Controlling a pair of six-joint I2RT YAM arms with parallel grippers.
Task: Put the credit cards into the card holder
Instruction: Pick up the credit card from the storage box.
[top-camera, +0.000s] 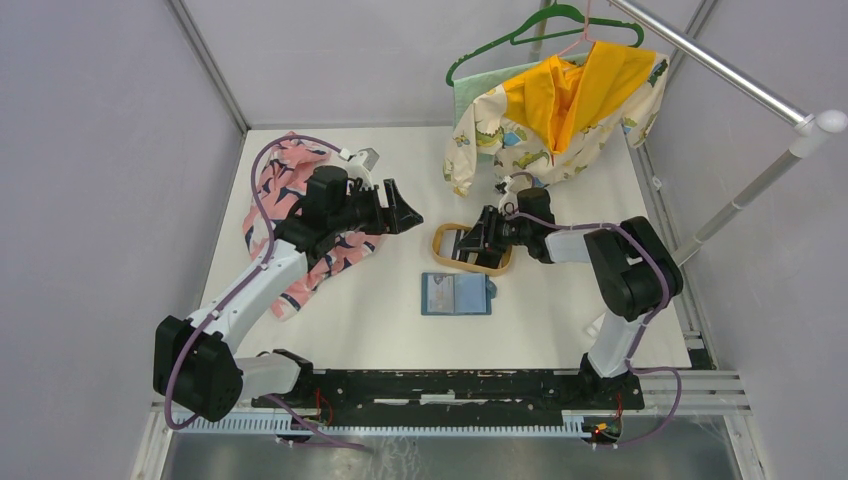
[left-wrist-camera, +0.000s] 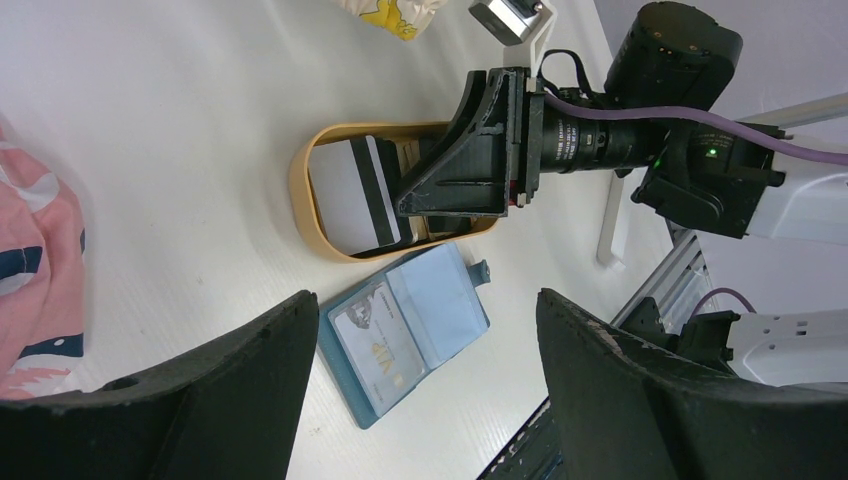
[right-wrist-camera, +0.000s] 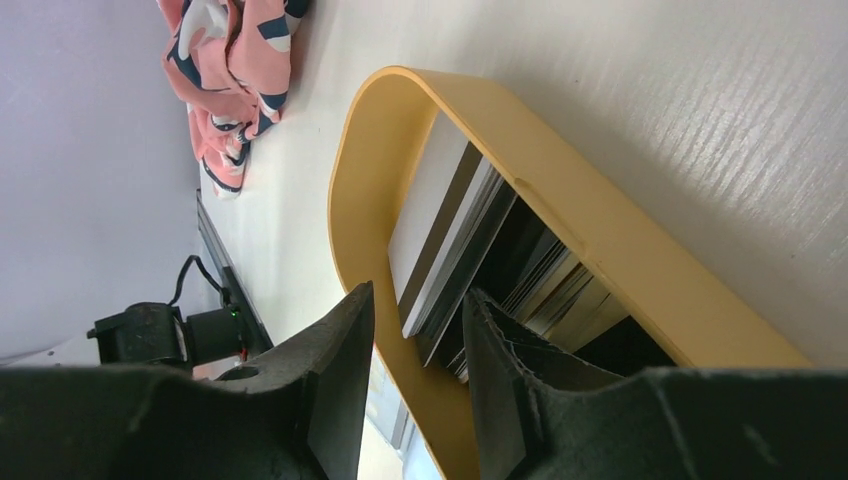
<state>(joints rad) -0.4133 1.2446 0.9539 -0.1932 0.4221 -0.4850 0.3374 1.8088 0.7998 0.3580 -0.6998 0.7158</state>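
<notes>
Seen from above, the right arm's black claw (top-camera: 468, 240) covers the thin dark and pale cards (left-wrist-camera: 340, 190) in the tan oval wooden tray (top-camera: 437, 240); whether it pinches one cannot be told.

White links (top-camera: 250, 290), blk joints (top-camera: 195, 365), purple cables (top-camera: 262, 170); left hand (top-camera: 408, 218), right hand (top-camera: 466, 243) blk.

Robot lab: grey-panelled, aluminium-framed enclosure (top-camera: 100, 120).
</notes>
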